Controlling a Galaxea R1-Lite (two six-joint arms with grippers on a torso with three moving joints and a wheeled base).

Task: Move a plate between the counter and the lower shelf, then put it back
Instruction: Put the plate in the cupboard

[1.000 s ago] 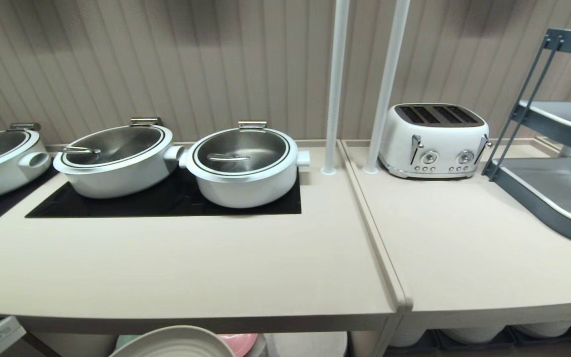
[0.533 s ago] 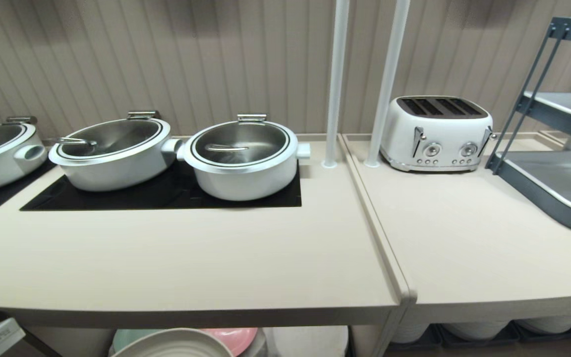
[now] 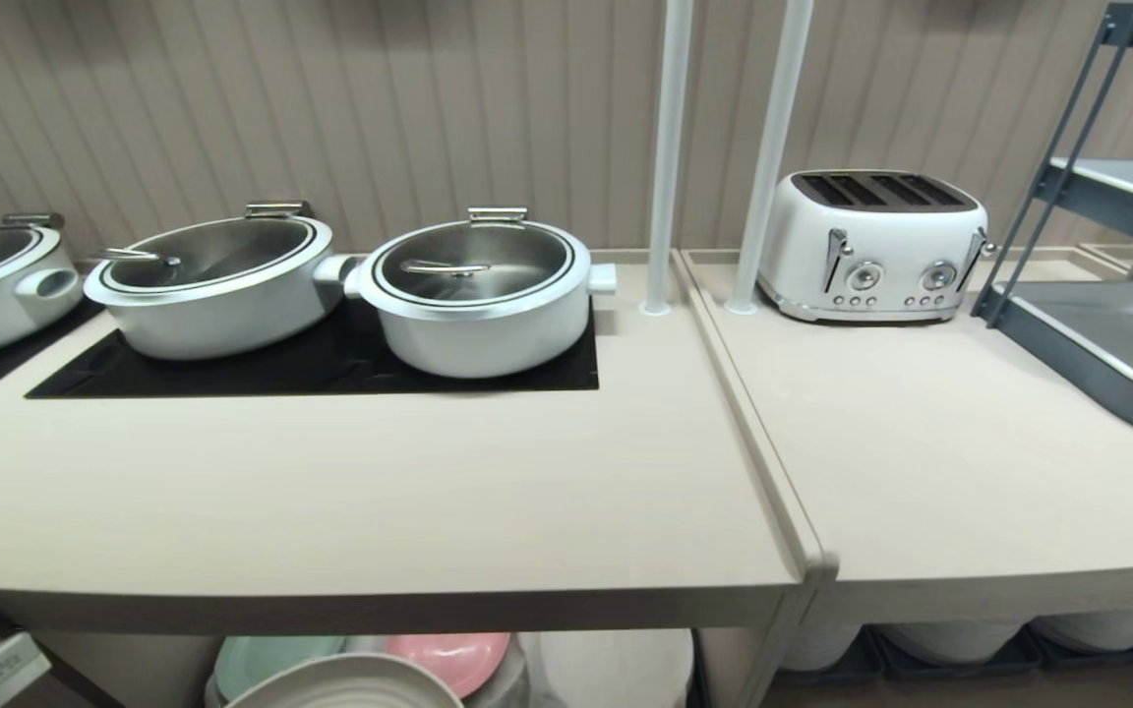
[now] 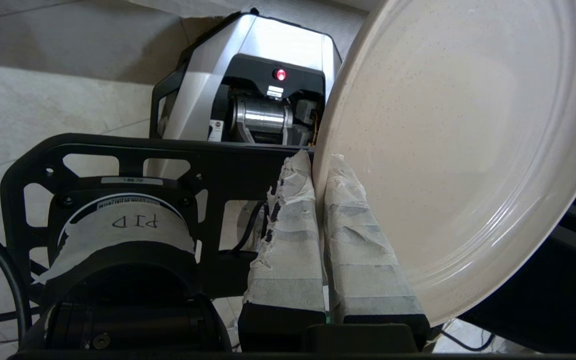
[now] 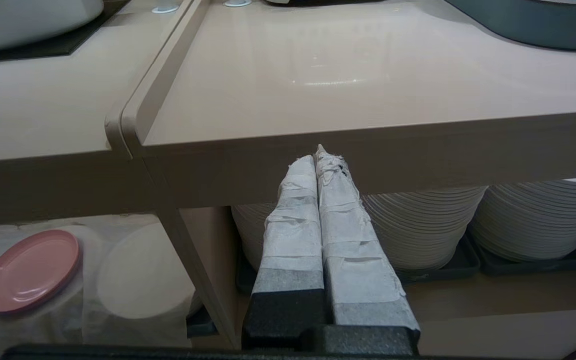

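The plate (image 4: 458, 150) looked like stiff glazed stoneware: rigid, probably moderately heavy for its width, smooth enough to slip, and likely to chip or break if knocked on the counter (image 3: 360, 511) edge. Its low upright rim seemed the only sensible place to take it, since the flat centre offers nothing to pinch.

That was where the left gripper (image 4: 320, 165) had it. In the left wrist view its two tape-wrapped fingers (image 4: 288, 240) were drawn nearly together on the rim, one on each face (the tape probably adds friction against the glaze). The plate stood out from the grip on one side only, so its weight would tend to lever it round in the pinch; a slow, level carry seemed wise.

In the head view the plate (image 3: 345, 683) showed at the bottom edge of the picture, in front of and below the counter's front edge, held before the lower shelf (image 3: 616, 669). Behind it a mint plate (image 3: 262, 659) and a pink plate (image 3: 448, 657) lay in that bay. The counter top itself carried only the white pots (image 3: 478, 295) on the black panels.

The right gripper (image 5: 320, 155) held nothing, its fingers pressed together, parked low in front of the neighbouring worktop's edge with stacked white plates (image 5: 418, 225) beyond.
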